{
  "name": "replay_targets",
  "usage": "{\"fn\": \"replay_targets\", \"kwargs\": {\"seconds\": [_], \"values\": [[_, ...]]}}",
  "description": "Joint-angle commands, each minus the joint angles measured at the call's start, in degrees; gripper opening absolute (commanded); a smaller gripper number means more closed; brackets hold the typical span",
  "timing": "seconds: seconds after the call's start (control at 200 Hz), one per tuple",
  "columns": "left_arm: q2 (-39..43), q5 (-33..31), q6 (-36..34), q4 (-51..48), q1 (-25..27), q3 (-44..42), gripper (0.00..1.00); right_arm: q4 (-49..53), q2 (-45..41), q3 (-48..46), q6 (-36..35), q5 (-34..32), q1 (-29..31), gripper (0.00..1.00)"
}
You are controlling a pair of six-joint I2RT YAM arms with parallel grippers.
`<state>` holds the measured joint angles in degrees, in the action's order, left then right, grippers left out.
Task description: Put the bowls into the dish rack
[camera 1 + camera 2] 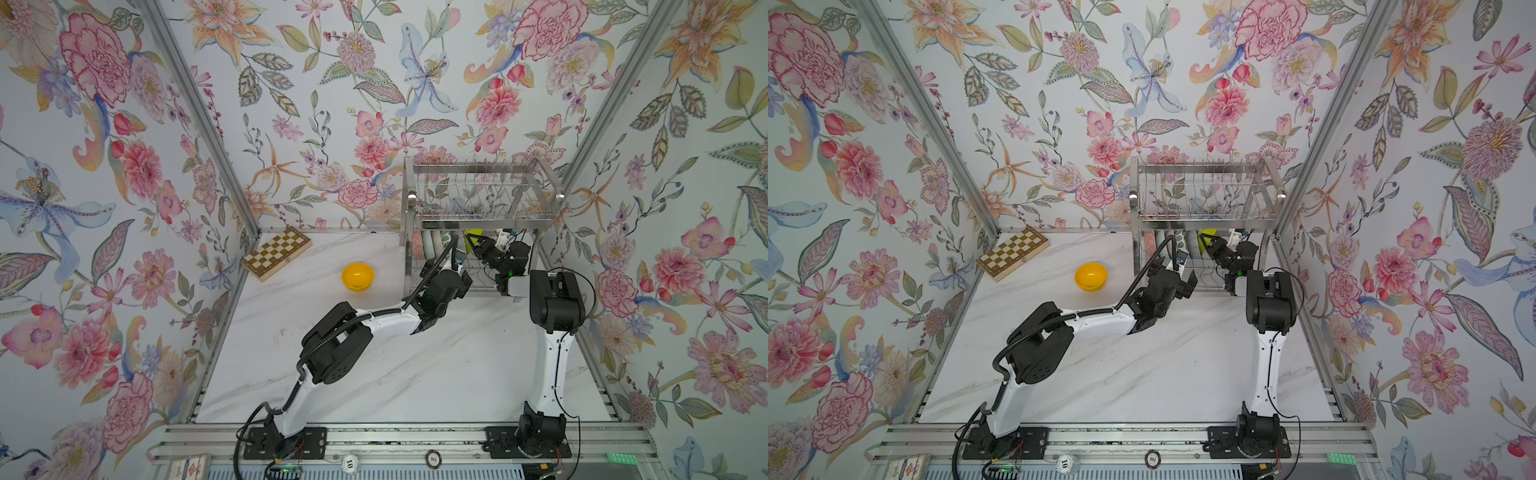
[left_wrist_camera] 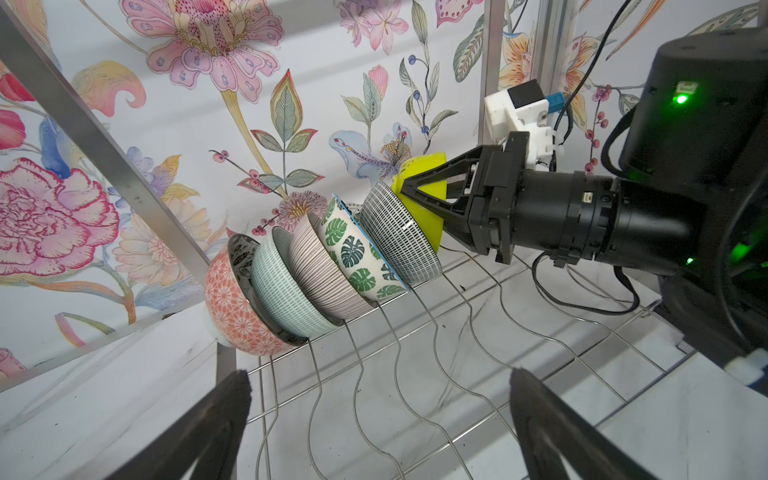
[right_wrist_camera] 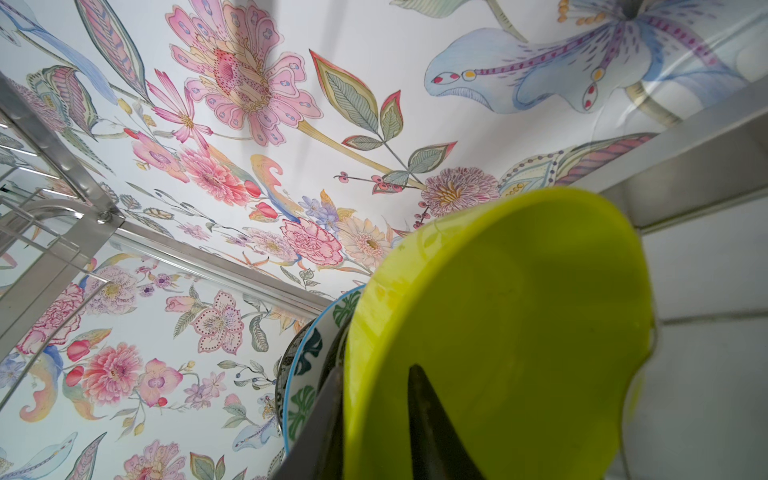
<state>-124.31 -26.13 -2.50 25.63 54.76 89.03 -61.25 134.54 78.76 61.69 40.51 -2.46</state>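
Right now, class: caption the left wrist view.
Right gripper astride the lime green bowl's rim, beside five patterned bowls on edge in the dish rack.

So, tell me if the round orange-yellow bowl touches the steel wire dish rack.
Apart. Both top views show bare marble tabletop between the orange-yellow bowl and the dish rack.

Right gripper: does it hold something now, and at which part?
The right gripper straddles the lime green bowl at its rim, one jaw inside, one outside; whether it grips cannot be told.
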Motion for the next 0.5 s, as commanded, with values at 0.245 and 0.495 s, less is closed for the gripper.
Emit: {"fn": "replay_targets", "kwargs": {"seconds": [0.245, 0.495], "values": [[1.1, -0.7, 0.9, -0.1, -0.1, -1.0, 0.99, 1.5, -3.8, -0.1, -1.3, 0.1, -0.4, 0.32], [1.4, -0.9, 0.9, -0.1, 0.2, -1.3, 0.99, 1.5, -4.6, -0.7, -1.2, 0.1, -0.4, 0.36]]}}
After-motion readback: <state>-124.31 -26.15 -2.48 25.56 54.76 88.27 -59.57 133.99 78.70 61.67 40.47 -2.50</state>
